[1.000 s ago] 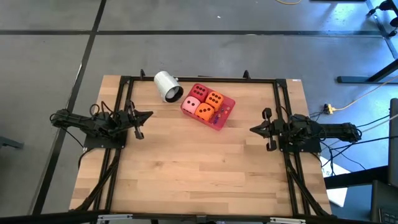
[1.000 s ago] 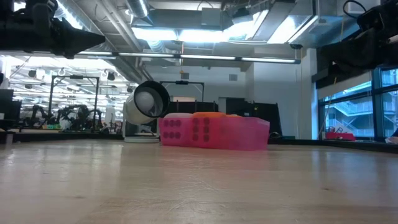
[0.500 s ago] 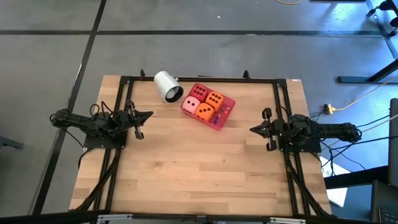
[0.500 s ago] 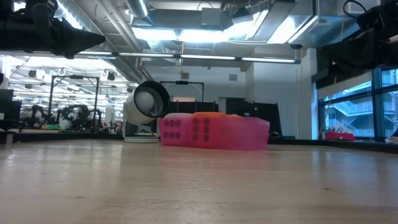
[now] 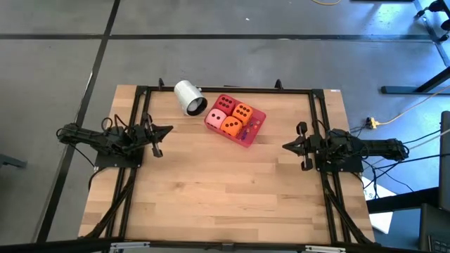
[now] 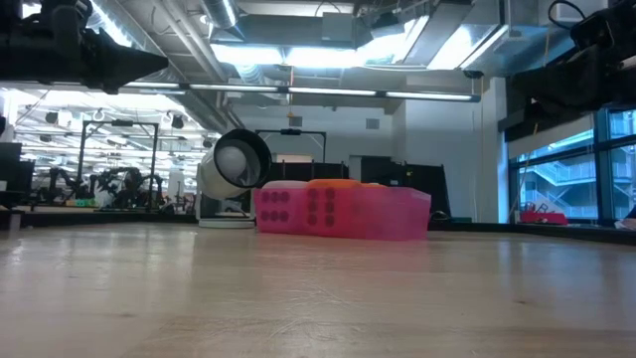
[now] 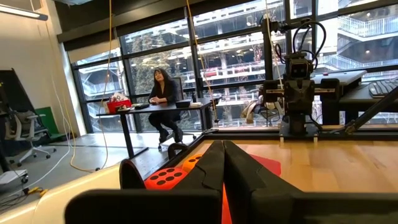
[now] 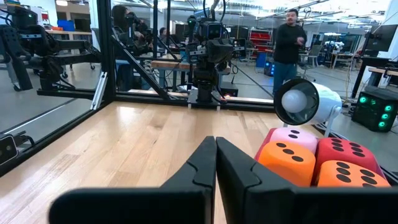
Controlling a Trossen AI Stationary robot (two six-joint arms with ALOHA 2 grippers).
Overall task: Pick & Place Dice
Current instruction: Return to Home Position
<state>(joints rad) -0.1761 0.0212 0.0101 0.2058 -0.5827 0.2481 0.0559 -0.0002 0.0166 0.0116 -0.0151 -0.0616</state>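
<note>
Four dice sit side by side in the red-pink tray [image 5: 254, 130] at the table's far middle: a red die [image 5: 226, 102], an orange die [image 5: 243, 111], a pink die [image 5: 217, 117] and a second orange die [image 5: 231, 126]. The right wrist view shows them close up, with the pink die [image 8: 292, 137] and red die [image 8: 341, 151] behind the two orange ones. My left gripper [image 5: 169, 128] is shut and hangs above the table's left side, pointing toward the tray. My right gripper [image 5: 285, 146] is shut above the right side. Neither holds anything.
A white cup [image 5: 190, 97] lies on its side just left of the tray, its mouth toward the table's near edge. A black frame [image 5: 225, 89] runs around the table. Bare wood lies between the arms. One person sits and another stands in the room beyond.
</note>
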